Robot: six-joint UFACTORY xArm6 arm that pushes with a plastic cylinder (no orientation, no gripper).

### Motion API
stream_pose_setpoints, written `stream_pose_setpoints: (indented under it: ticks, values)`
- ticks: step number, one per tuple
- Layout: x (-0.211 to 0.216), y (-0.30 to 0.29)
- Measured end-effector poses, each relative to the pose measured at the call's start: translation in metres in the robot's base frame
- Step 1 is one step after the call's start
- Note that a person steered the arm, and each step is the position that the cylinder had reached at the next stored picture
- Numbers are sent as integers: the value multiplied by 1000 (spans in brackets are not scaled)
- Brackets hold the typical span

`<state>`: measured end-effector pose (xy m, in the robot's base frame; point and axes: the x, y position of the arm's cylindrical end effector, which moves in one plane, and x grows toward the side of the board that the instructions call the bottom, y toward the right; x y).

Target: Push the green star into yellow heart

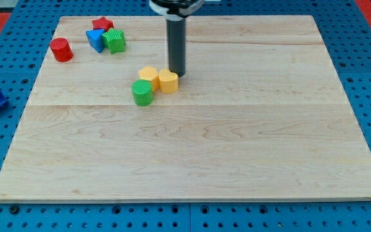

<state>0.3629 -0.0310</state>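
**Hand absent: rod tip parked by the yellows, star well apart**

No hand is fitted, so nothing is clenched or grasped. The arm ends in a bare rod whose tip touches the right yellow block.

The green star lies near the desk's top left, against a blue block and just below a red star.

The right yellow block is probably the heart, with a green cylinder touching the pair.

Risks:
- Leaving carelessly would scatter the yellows.
- Pushing the star may drag the blue block along.
- An off-centre push would spin the star wide.
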Motion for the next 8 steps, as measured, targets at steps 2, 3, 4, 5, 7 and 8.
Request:
stream_pose_setpoints:
  ticks: [2,3,4,5,7,8]
  values:
    - [-70,-8]
    - [-128,-50]
    - [-170,-99]
    - [-170,-125]
    - [-159,-204]
    - [-136,-193]
